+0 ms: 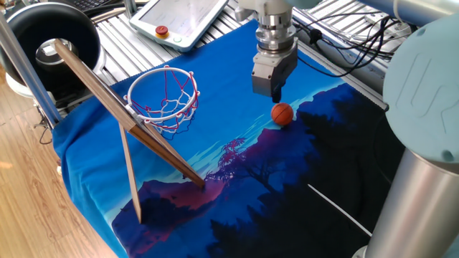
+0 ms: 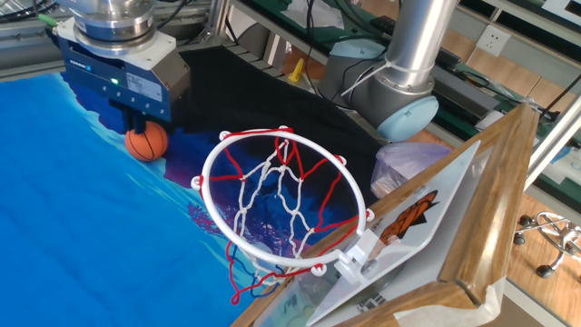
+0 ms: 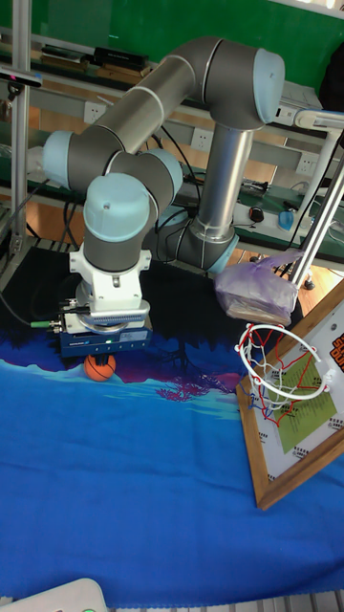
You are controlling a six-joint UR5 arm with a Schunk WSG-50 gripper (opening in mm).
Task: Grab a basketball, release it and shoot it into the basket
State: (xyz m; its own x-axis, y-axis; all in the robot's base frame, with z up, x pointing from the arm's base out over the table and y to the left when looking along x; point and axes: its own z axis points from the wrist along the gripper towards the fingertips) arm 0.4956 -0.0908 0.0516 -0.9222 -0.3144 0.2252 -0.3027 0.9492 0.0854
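floor: light wood planks (image 1: 29,186) | table cover: blue printed cloth (image 1: 215,136) | rear wall: green (image 3: 115,24)

Orange basketball (image 1: 282,114) on cloth, well apart from white-ringed basket (image 1: 163,99)

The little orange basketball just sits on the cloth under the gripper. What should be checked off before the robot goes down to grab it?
1. Basketball in the open, nothing covering it: ok.
2. Gripper above the ball, not touching: ok.
3. Gripper centred over the ball: not ok; in one fixed view the ball lies slightly off to the side.
4. Fingers open wide enough: not ok; they are nearly closed.
5. Basket upright, ring unobstructed: ok.
6. Blue cloth flat around the ball: ok.
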